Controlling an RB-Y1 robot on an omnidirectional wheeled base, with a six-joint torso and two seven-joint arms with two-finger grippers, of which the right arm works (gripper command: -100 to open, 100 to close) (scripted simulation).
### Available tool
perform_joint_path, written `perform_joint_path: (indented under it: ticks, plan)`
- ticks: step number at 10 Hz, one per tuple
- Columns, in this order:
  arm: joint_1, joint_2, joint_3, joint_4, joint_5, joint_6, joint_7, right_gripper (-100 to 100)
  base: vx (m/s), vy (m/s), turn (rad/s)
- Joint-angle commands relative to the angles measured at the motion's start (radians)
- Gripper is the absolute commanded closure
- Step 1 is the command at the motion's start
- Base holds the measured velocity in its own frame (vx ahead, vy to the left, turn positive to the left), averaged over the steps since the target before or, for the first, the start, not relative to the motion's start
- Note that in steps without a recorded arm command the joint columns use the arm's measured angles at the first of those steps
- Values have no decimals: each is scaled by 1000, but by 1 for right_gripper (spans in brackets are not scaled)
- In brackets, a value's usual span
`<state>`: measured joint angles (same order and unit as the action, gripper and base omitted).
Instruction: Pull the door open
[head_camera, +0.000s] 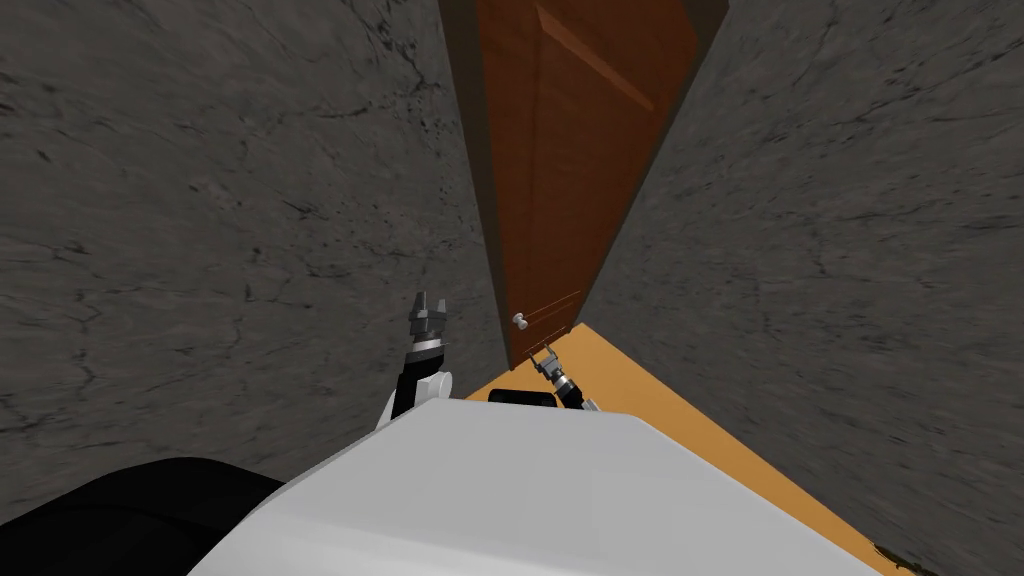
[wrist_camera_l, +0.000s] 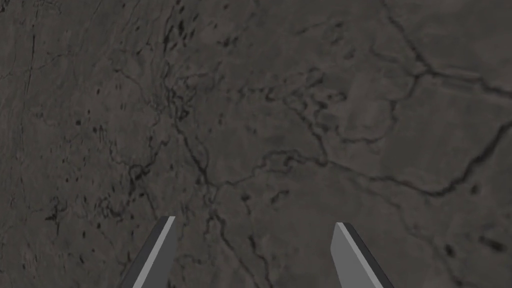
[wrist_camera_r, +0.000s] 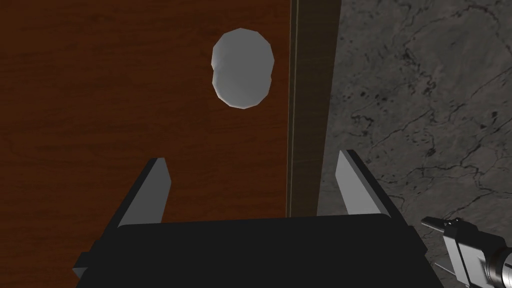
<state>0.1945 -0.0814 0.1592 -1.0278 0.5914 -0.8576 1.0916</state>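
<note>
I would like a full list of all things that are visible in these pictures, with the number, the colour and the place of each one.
door: one, reddish brown wood, straight ahead between the walls; it looks shut.
knob: one, light grey, round, on the door close to the edge by the frame.
door frame: one, dark brown, along the door's edges.
walls: two stretches, dark grey with black cracks, on both sides of the door.
floor: one, orange-tan, at the foot of the door.
right gripper: one, light grey fingers on a dark box, open, just short of the knob, not touching it.
left gripper: one, same colours, open, facing the wall left of the door.
</note>
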Motion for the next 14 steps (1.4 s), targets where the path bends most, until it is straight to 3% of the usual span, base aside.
perform_joint_path:
  ticks: [1,5,8,14]
  plan:
    - [0,-1,-3,2,-1,1,1,-100,-217,-64,55]
    - [-4,-7,-23,18,-11,7,9,-100,-246,-31,103]
    - [-11,-14,-56,42,-25,15,21,-100,-240,28,172]
    - [-34,-26,-154,113,-68,39,60,-100,-118,45,195]
